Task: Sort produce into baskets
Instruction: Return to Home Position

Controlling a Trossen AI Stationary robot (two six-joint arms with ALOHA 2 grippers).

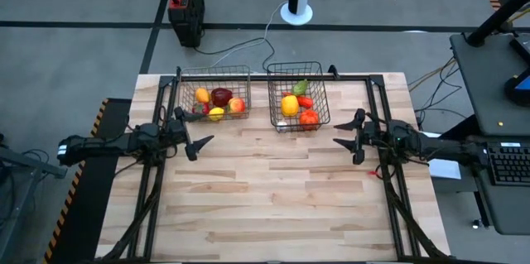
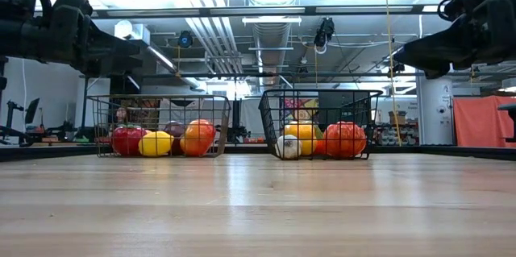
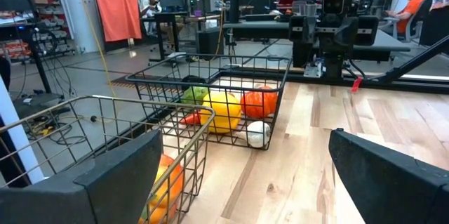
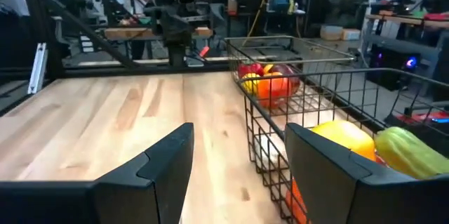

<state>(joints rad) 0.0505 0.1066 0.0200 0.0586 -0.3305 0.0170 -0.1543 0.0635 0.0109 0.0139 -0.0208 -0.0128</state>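
Note:
Two dark wire baskets stand at the table's far side. The left basket (image 1: pixel 214 96) holds a dark red apple (image 1: pixel 221 96), a lemon (image 1: pixel 216 114), an orange piece and red pieces. The right basket (image 1: pixel 297 96) holds a yellow pepper (image 1: pixel 289 105), a green piece (image 1: pixel 301 88), a red tomato (image 1: pixel 309 117) and white garlic (image 2: pixel 288 147). My left gripper (image 1: pixel 196 136) is open and empty, near the left basket's near side. My right gripper (image 1: pixel 348 130) is open and empty, right of the right basket.
The wooden tabletop (image 1: pixel 273 198) stretches bare toward the near edge. A dark frame rail (image 1: pixel 273 75) runs behind the baskets. A desk with a keyboard (image 1: pixel 505 165) stands right of the table. People show in the room beyond, in the left wrist view (image 3: pixel 410 3).

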